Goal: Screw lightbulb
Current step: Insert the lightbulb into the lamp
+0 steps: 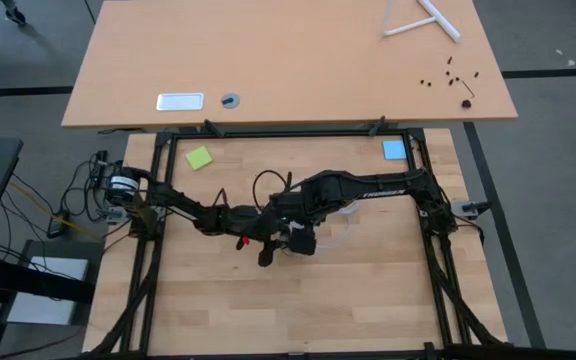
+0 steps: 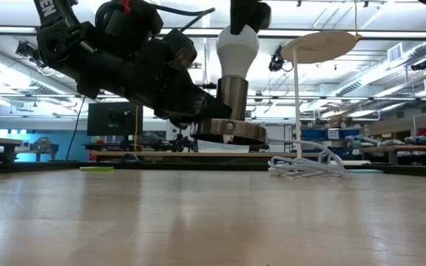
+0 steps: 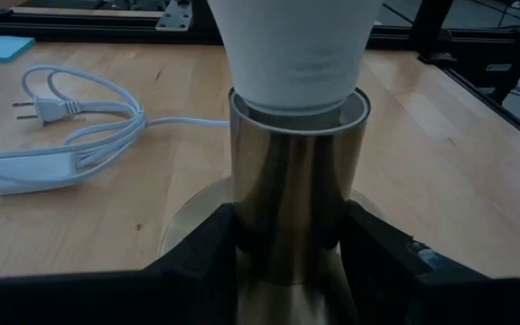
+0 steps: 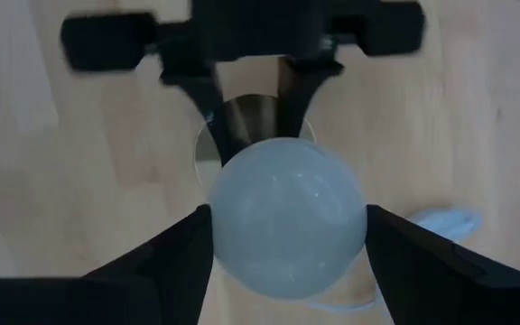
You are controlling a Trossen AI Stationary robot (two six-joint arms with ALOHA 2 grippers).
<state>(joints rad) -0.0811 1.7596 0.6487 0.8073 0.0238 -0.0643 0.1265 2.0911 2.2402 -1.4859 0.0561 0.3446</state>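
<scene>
Because the bulb has to turn while its seat stays put, we split the work between our two arms near the middle of the table. Our left gripper [image 3: 287, 262] is clenched on the metal socket tube [image 3: 298, 171], one finger [image 3: 201, 262] on each side low on the tube, which keeps the round base [image 2: 228, 131] from spinning; in the low view that base appears lifted slightly off the table [image 2: 213, 214].

The lightbulb [image 2: 237, 50] stands upright with its narrow end down inside the tube's mouth, so it is seated but, we judge, not yet screwed home. Our right gripper [image 4: 287, 248] comes straight down over the bulb's rounded top, a finger [image 4: 165, 262] on either flank. Whether those fingers are pressing the glass or just clear of it we cannot tell.

The white cord [image 3: 70, 135] lies coiled on the wood to the right of the socket, clear of both arms.
</scene>
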